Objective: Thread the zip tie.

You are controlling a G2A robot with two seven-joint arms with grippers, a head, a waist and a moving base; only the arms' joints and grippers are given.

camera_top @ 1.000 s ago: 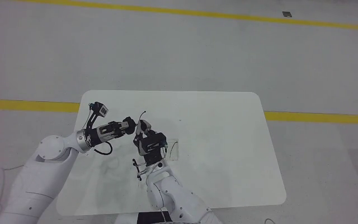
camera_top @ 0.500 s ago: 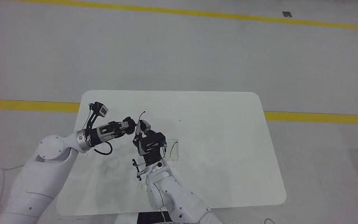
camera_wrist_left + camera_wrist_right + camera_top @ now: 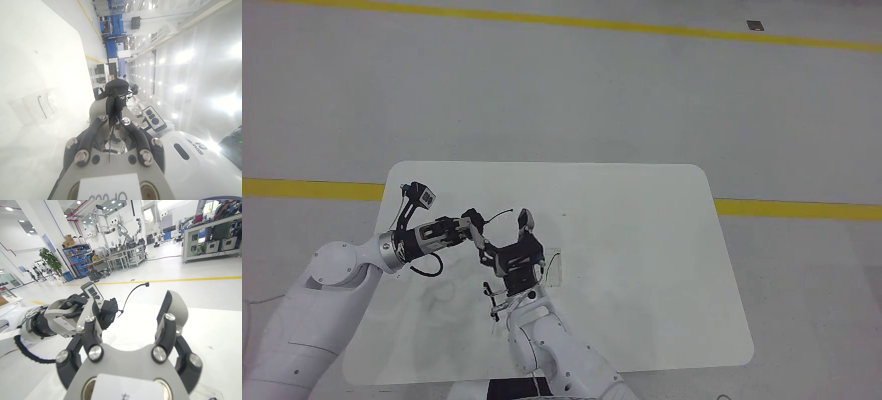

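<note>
White table (image 3: 642, 220) with rounded corners is carrying everything, and both arms are working over its 9 o'clock half. A wide run of tabletop is lying between the claws and the 3 o'clock edge, and a shorter run is reaching up to the 12 o'clock edge. The 9 o'clock edge is sitting close by, right at the left arm's wrist.

The left claw (image 3: 474, 230) (image 3: 113, 102) (image 3: 111, 308) is pointing toward 3 o'clock and is clenching the black zip tie (image 3: 497, 214) (image 3: 130, 294) between its dark pads, off the table. The tie's long axis is running from those pads out toward roughly 2 o'clock in a shallow arc. In the right wrist view it is curving upward as it goes, with its small square head at the free far end. In the left wrist view a thin length of the strap is trailing back between the fingers toward the wrist.

The right claw (image 3: 505, 235) (image 3: 130, 306) is hanging just to the 4 o'clock side of the left claw, facing about 12 o'clock. It is released, with its ribbed fingers (image 3: 171, 302) spread wide and apart from the tie, which is arching beyond the gap between them.

A clear plastic holder (image 3: 554, 266) (image 3: 37, 108) is lying flat on the table just at 3 o'clock of the right claw, with two dark strips showing inside it.
</note>
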